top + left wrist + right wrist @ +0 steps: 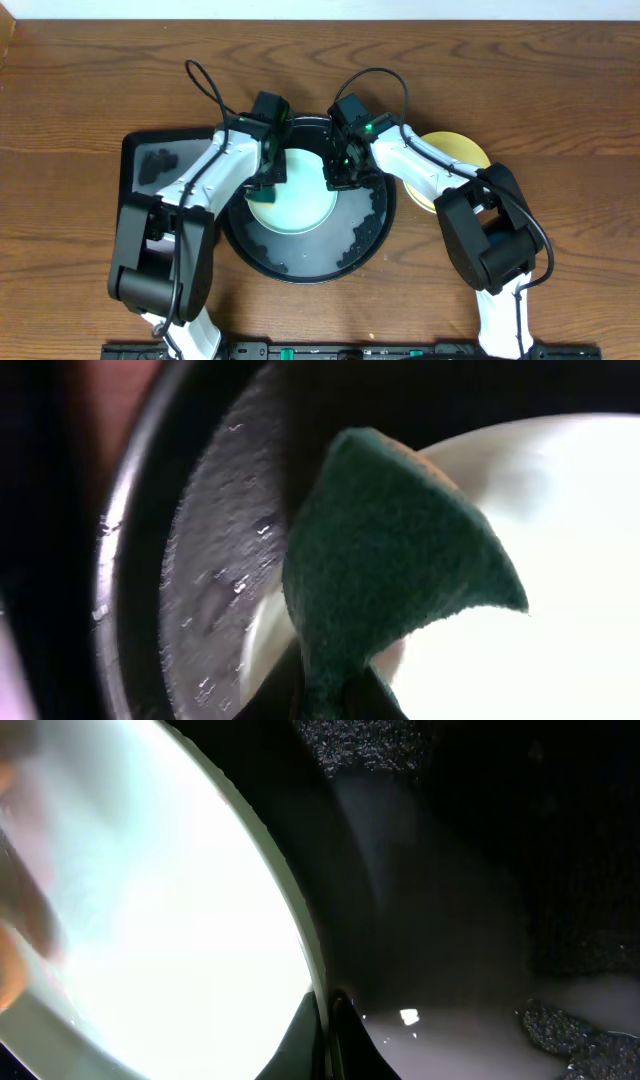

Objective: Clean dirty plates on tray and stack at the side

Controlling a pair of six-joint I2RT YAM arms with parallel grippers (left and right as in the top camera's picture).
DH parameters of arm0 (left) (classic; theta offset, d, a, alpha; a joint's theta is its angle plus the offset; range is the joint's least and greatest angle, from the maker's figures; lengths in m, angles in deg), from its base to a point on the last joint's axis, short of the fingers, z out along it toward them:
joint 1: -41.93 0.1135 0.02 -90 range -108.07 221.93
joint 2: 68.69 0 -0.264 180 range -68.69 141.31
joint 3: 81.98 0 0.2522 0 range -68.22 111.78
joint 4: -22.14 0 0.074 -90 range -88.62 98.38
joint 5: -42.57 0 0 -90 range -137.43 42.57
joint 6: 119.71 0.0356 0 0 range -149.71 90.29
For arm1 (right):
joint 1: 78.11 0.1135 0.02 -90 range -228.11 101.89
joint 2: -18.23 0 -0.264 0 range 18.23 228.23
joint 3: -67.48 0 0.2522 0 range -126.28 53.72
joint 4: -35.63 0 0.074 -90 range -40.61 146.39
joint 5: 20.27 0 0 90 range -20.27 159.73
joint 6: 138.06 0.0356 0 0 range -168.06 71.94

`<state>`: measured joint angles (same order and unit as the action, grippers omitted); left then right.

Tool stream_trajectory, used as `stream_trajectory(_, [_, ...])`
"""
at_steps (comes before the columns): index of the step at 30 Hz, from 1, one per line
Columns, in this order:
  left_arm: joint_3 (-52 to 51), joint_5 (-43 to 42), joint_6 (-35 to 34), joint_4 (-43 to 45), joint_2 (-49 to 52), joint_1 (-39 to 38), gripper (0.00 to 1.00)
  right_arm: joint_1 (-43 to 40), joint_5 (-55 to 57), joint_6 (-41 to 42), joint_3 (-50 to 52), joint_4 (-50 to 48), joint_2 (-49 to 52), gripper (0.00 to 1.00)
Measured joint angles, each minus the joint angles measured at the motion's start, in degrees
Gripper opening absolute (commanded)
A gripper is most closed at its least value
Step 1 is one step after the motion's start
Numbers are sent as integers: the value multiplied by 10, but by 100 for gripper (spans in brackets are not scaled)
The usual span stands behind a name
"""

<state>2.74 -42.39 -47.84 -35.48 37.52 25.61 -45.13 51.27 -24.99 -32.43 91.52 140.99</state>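
Note:
A pale aqua plate (300,205) lies in the large round black tray (365,245). My left gripper (263,183) is shut on a green sponge (385,560) that rests on the plate's left part (560,590). My right gripper (338,178) is shut on the plate's right rim (300,945), one finger on each side. A pale yellow plate (455,155) lies on the table right of the tray, partly under the right arm. Only one aqua plate shows.
Dark patches (355,240) lie on the tray's floor at the front right and also show in the right wrist view (575,1030). A smaller black rectangular tray (150,165) with dark patches sits left of the round tray.

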Motion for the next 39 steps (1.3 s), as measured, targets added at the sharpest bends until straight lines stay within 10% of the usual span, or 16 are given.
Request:
stream_trajectory(16, [26, 34, -14, -91, -105, 43, 7, 3, 40, -14, 9, 28, -36, 1])
stream_trajectory(39, [27, 35, -21, -90, -105, 76, 7, 199, 654, 9, 10, 147, -239, 1])
